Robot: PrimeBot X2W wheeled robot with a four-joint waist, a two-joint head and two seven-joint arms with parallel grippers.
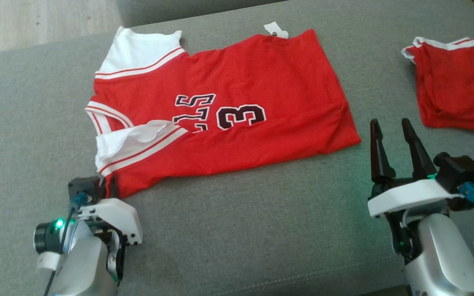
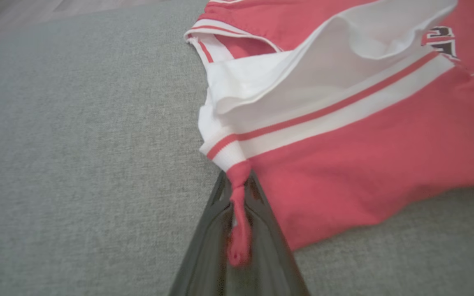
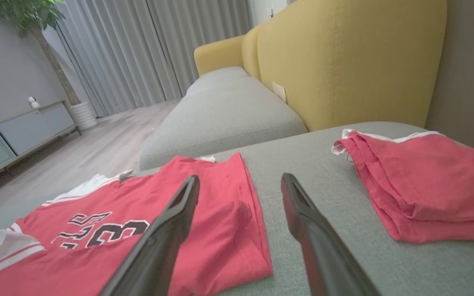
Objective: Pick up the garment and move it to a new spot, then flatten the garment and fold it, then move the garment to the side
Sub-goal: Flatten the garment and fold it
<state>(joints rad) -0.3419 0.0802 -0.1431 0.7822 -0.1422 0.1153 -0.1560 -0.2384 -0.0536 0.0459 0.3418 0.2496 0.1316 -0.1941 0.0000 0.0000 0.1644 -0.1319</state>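
Item: the garment [image 1: 237, 102], red mesh jersey with white short sleeves and black lettering; position: spread across the middle of the grey seat cushion [image 1: 241, 230], reaching toward its far edge, well back from the near edge; long axis runs side to side across the cushion, collar and sleeves toward the left edge, hem toward the right; condition: mostly flat, near sleeve crumpled and folded over the chest, lettering partly covered; left gripper [image 2: 237, 193]: closed tight on the garment's near left corner, just below the striped sleeve trim, a twist of red cloth pinched between the two dark fingers and trailing back along them; right gripper [image 1: 389, 123]: fingers spread wide, nothing between them, hovering over bare cushion; key relation: the garment's near hem corner lies just left of the right fingertips and about level with them, close but apart, so the right arm is the nearer one for that end while the left arm already holds the opposite end; judged step: securing a second hold before lifting to a new spot; adjacent item: smaller red piece [image 1: 455, 82] with white edging, folded by the cushion's far right corner, right of the right gripper, apart from the garment, not to be taken
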